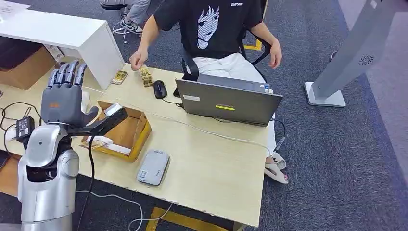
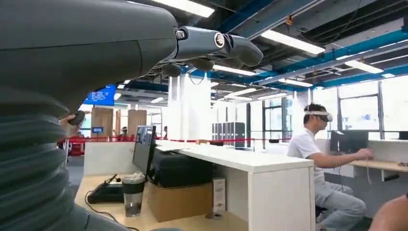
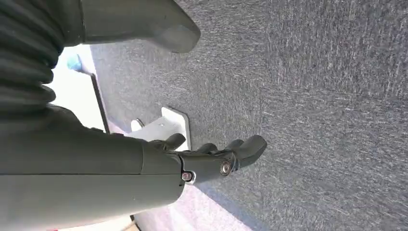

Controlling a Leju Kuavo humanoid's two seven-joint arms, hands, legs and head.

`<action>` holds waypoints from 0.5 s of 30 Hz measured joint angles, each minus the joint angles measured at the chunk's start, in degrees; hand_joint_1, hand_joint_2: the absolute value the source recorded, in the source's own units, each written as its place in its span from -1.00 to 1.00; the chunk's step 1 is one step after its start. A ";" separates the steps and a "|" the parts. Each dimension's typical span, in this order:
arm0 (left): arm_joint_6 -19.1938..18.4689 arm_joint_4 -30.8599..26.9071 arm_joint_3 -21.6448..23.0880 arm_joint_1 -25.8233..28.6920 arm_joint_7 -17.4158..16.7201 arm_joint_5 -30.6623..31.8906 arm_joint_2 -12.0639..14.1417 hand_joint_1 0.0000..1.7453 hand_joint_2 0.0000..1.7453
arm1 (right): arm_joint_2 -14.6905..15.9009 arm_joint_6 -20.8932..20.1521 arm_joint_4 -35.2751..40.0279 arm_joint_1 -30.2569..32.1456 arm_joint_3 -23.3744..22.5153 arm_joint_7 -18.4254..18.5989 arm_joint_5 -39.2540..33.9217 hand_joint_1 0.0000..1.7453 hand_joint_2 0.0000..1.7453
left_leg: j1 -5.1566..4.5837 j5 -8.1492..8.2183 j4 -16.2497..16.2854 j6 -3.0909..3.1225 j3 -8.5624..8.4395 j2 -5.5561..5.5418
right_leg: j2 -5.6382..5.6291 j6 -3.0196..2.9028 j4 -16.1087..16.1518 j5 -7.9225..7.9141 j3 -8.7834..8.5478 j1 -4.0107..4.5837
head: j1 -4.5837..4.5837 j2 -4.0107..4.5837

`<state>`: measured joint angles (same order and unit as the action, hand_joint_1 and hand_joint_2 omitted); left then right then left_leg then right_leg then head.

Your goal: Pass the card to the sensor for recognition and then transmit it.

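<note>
**Left hand up and empty, card down in the box**

The left hand (image 1: 64, 98) is held up over the table (image 1: 211, 163). Its fingers are straight and spread apart, and it holds nothing. The right hand (image 3: 211, 156) hangs over the grey carpet. Its fingers are a little bent and it is empty too.

I think the card (image 1: 109, 143) is one of the white flat pieces in the brown box (image 1: 139, 137), but it is too small to be sure. The box sits just past the left hand, a bit to its right and lower down. The card's long side seems to run along the near wall of the box.

The sensor (image 1: 153, 167) is a flat grey pad. It lies just beside the box, on the far side from the left hand, with its long side pointing away from the robot. So the left hand is much nearer to both. It would need to go down into the box first.

A person (image 1: 216, 29) sits behind a laptop (image 1: 226, 101). The sensor has a small square code sticker. The shirt has tiny white letters I cannot read.
</note>
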<state>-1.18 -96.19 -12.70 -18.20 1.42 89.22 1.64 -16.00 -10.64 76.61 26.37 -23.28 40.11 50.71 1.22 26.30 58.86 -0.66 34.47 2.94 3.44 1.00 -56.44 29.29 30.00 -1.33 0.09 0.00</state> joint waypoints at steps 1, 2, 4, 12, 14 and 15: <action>0.04 -0.04 0.00 0.00 0.00 -0.15 0.00 -1.00 1.00 | 0.00 0.00 0.00 0.00 0.02 0.00 0.00 -1.00 1.00 | 0.00 0.00 0.00 0.00 0.00 0.00 | 0.00 0.00 0.00 0.00 0.00 0.00 | 0.02 0.00; 0.11 -0.15 -0.04 0.00 0.02 -0.35 -0.09 -1.00 1.00 | 0.00 0.00 0.02 0.00 0.02 0.00 0.00 -1.00 1.00 | 0.00 0.00 0.00 0.00 0.00 0.00 | 0.00 0.00 0.00 0.00 0.00 0.00 | 0.00 0.00; 0.31 -0.44 -0.39 0.00 0.15 -0.79 -0.42 -1.00 1.00 | 0.00 0.00 0.04 0.00 0.02 0.00 0.00 -1.00 1.00 | 0.00 0.00 0.00 0.00 0.00 0.00 | 0.00 0.00 0.00 0.00 0.00 0.00 | 0.00 0.00; -0.06 -3.36 -3.88 1.24 3.71 -12.82 -2.88 -1.00 1.00 | 0.00 1.33 0.22 -0.02 0.07 0.00 -1.29 -1.00 1.00 | 0.00 0.00 0.00 0.00 0.02 0.01 | -0.01 0.00 0.00 0.00 -0.01 0.00 | 0.02 0.00; -1.28 -6.41 -5.60 3.00 5.31 -21.46 -4.51 -1.00 1.00 | 0.00 2.21 -0.17 -0.11 0.00 0.00 -1.68 -1.00 1.00 | 0.00 0.01 0.00 0.01 0.03 0.01 | -0.01 0.00 0.01 0.01 0.00 0.00 | 0.00 0.00; -2.26 -8.12 -6.47 3.91 5.84 -24.74 -5.31 -1.00 1.00 | 0.00 2.49 -0.33 -0.13 -0.02 0.00 -1.99 -1.00 1.00 | -0.01 0.02 0.00 0.01 0.04 0.01 | -0.01 0.00 0.01 0.01 0.01 0.00 | 0.00 0.00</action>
<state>-3.44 -104.31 -19.17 -14.30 7.26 64.48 -3.68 -16.00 -8.15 76.28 26.24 -23.30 40.11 48.72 1.22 26.32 58.86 -0.65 34.51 2.95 3.43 1.00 -56.43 29.29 30.01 -1.33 0.09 0.00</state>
